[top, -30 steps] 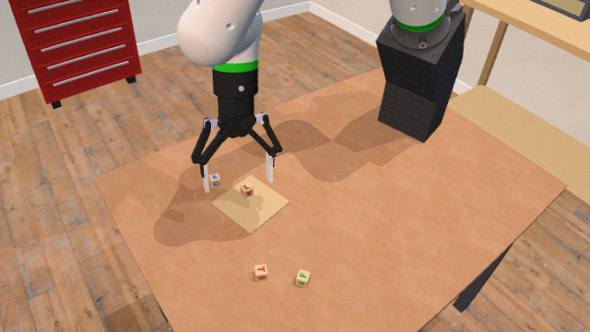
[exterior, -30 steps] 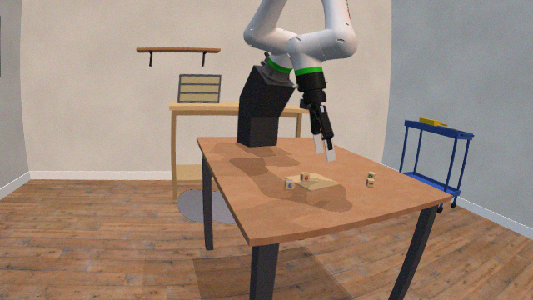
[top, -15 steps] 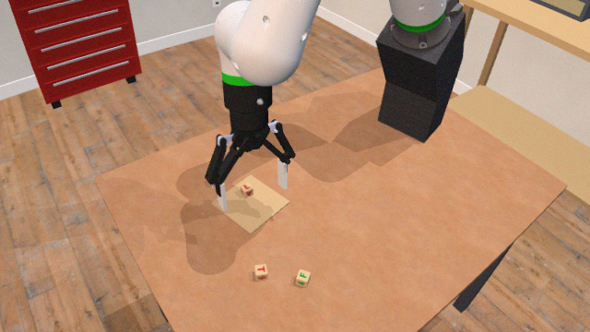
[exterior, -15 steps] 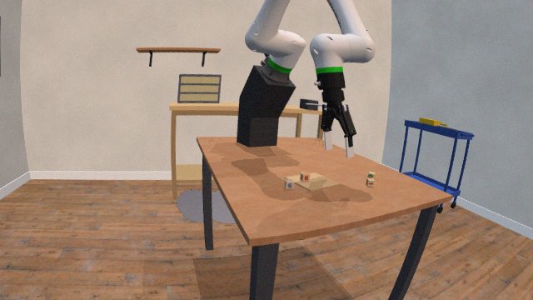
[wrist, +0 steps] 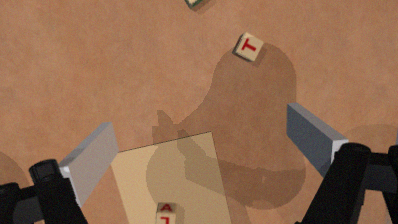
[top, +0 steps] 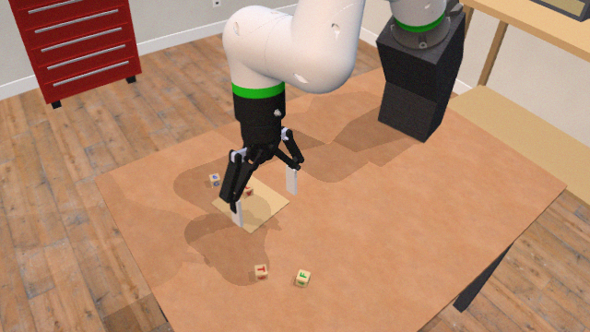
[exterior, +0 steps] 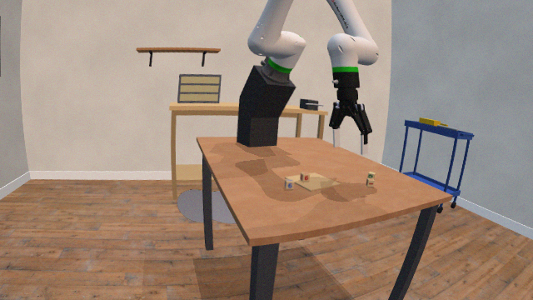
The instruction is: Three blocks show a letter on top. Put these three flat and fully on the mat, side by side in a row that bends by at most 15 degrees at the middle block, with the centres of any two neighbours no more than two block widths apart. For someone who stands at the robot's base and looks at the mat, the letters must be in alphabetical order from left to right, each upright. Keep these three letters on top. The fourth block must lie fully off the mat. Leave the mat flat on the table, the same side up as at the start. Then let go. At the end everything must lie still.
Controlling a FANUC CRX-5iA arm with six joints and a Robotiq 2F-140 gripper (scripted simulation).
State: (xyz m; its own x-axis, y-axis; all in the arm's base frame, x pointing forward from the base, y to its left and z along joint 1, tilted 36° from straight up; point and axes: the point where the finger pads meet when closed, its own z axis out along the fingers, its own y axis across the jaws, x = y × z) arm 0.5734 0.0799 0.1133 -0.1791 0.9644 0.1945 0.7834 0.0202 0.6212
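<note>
Going from the left of the top view, the 6 block (top: 214, 180) is sitting on the desk (top: 415, 221) just off the mat's far-left edge, already where the odd block belongs. Beside it, the L block (top: 248, 191) is lying on the tan mat (top: 265, 209) near that same edge, half hidden behind one finger. The tool (top: 265, 197) is hanging high over the mat with its jaws spread wide and gripping nothing. Toward the desk's near edge, the T block (top: 261, 272) and then the F block (top: 302, 278) are resting well apart from the mat.

One letter seems placed and two are waiting; the arm appears to be heading out for the next block, probably the F, which the wrist view is showing ahead. The next move is calling for travel toward the near edge, squaring the jaws to the block's faces, and descending before closing.

In the wrist view the L block (wrist: 166, 214) is cut off by the bottom edge and the F block (wrist: 196, 2) by the top. In the exterior view the T block cannot be made out separately.
</note>
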